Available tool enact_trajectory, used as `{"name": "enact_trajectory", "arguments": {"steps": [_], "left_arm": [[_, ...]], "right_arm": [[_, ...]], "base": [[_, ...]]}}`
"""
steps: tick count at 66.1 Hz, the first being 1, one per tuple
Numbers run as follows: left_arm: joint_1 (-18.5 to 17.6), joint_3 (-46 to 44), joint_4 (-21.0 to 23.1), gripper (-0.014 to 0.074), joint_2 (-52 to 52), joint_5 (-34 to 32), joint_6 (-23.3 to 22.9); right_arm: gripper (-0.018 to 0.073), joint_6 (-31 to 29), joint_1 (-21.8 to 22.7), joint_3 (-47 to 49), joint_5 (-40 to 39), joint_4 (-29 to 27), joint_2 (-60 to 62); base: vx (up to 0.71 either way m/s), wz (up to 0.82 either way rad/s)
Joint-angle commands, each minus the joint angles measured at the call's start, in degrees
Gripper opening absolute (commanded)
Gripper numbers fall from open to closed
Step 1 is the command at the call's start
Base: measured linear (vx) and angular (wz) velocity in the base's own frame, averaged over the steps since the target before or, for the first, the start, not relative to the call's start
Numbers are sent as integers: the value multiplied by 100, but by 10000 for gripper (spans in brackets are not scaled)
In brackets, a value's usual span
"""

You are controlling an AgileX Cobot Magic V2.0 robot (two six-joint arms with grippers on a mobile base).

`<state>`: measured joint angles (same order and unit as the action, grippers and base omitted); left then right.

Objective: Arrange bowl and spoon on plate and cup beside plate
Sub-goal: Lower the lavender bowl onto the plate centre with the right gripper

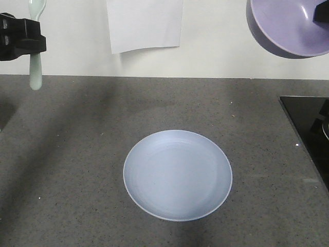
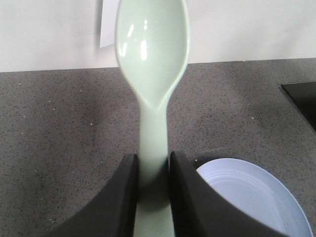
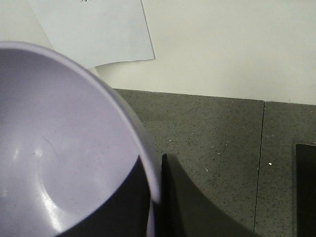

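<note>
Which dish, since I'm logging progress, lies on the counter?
The pale blue plate; the purple bowl hangs in the right gripper, the spoon in the left gripper.

The left pincer had two smooth matte-black fingers, curved outward, and a blocky black housing. The right pincer looked similarly dark, possibly shadowed.

The round pale blue-lilac plate lies mid-way across the grey speckled countertop. Above its far left, the left gripper holds the short mint-green plastic spoon upright. Above its far right, the right gripper holds the small lavender plastic bowl by its rim. A white paper sheet hangs on the wall behind.
</note>
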<state>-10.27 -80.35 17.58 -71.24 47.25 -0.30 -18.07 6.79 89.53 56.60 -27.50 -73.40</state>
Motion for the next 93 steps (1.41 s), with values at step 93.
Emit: {"name": "enact_trajectory", "arguments": {"steps": [93], "left_arm": [[-14, -147, 117, -6, 141, -364, -3]], "right_arm": [[194, -1777, -2786, 165, 726, 767, -3208]], "base": [[0, 0]]}}
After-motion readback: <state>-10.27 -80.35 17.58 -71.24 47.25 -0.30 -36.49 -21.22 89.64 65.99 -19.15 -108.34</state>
